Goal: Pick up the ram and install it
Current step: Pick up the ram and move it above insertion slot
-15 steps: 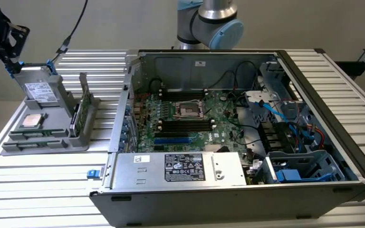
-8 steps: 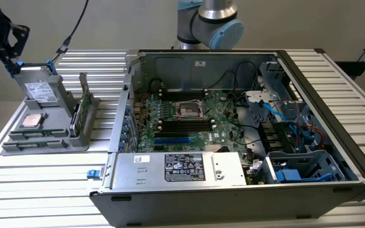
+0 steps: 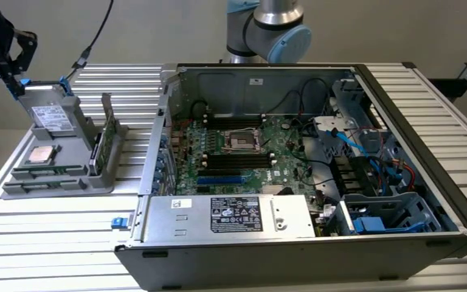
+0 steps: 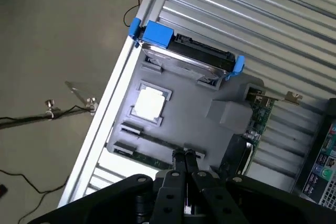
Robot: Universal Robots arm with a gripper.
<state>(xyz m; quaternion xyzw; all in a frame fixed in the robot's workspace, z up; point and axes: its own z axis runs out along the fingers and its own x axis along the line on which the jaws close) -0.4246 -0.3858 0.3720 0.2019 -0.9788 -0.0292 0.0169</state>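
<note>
Wrist view looks down past the black two-fingered gripper [image 4: 185, 157], whose fingers are pressed together with nothing between them, onto a grey moulded plastic tray [image 4: 194, 108] at the edge of a ribbed aluminium table [image 4: 262, 14]. The ram [image 4: 152, 155], a slim green circuit-board stick, stands on its long edge in a narrow slot of that tray, so little more than its thin upper edge shows. It lies below the gripper and well apart from it, along the side of the tray farthest from the silver hard drive [image 4: 186, 59] with blue end clips. A square silver processor chip [image 4: 149, 103] rests in a recess between the two. A shorter green expansion card [image 4: 257, 116] stands upright at the tray's corner, near one end of the ram. The stick's long axis appears to run nearly in line with the direction in which the fingers meet, rather than across it, so by my reading the pads face along its length and not toward its broad faces. Seen from the exterior view, the gripper hangs high at the exterior view's left, above the hard-drive end of the tray. The open black computer case [image 3: 282, 261], with its long black memory slots [image 3: 233, 159], lies to the exterior view's right of the tray. Nothing is picked up yet.
</note>
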